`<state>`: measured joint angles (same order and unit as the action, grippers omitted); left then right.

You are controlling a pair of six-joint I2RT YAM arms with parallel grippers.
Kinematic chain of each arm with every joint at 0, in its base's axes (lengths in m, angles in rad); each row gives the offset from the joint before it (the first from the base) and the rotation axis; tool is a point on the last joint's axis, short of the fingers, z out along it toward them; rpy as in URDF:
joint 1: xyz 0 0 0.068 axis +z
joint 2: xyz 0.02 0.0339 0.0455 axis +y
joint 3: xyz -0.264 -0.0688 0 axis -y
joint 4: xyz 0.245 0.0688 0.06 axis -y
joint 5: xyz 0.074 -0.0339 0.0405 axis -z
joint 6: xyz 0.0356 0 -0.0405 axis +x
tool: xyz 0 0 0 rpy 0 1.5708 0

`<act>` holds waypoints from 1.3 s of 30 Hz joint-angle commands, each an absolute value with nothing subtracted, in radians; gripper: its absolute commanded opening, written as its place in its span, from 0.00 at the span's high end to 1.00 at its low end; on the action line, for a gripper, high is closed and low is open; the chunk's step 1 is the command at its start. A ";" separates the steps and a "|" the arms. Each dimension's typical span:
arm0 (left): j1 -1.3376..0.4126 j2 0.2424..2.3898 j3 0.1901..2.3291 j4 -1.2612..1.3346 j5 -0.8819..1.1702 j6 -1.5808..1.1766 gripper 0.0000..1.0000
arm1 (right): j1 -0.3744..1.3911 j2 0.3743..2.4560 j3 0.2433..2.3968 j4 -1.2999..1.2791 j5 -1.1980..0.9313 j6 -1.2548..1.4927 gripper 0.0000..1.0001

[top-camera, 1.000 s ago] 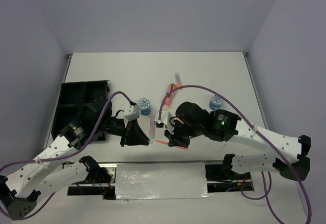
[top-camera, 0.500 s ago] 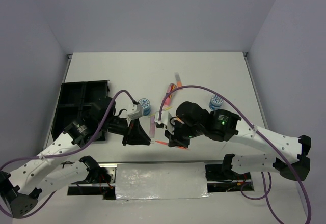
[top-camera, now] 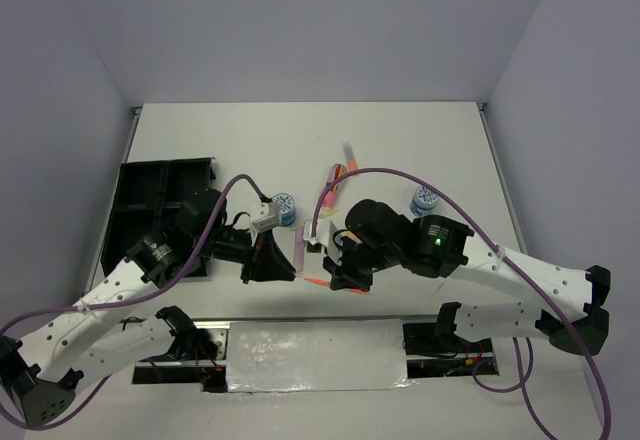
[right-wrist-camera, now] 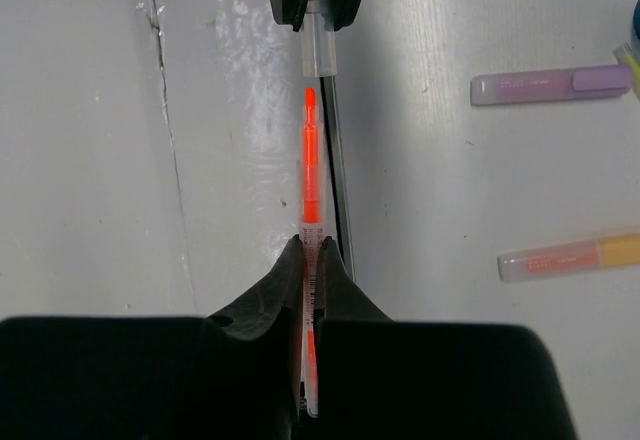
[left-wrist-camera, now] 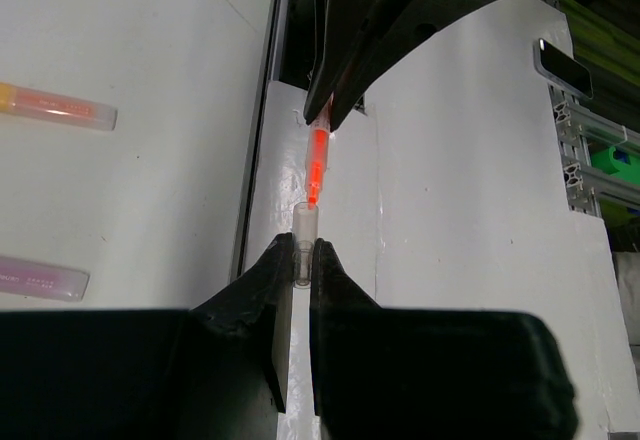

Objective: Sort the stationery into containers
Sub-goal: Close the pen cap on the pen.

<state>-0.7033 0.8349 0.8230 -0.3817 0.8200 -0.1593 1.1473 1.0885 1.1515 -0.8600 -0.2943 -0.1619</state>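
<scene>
Left arm (top-camera: pixel 150 260) holds still, left fingers (left-wrist-camera: pixel 280 272) pinching the clear cap (left-wrist-camera: pixel 305 222), right fingers (right-wrist-camera: pixel 287 272) clamping the likely light, stiff orange pen (right-wrist-camera: pixel 310 160) mid-barrel.

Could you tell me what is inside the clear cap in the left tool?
The clear cap looks empty; the orange pen tip sits just outside its mouth. Its base is hidden between the fingers of the left tool.
</scene>
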 commanded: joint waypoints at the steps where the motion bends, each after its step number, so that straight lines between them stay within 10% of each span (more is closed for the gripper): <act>1: -0.698 0.839 0.862 -0.353 0.861 -0.146 1.00 | 1.144 1.065 1.193 -0.848 -0.298 -0.172 1.00; 39: -0.680 0.822 0.862 -0.345 0.839 -0.150 1.00 | 1.132 1.088 1.187 -0.824 -0.258 -0.161 1.00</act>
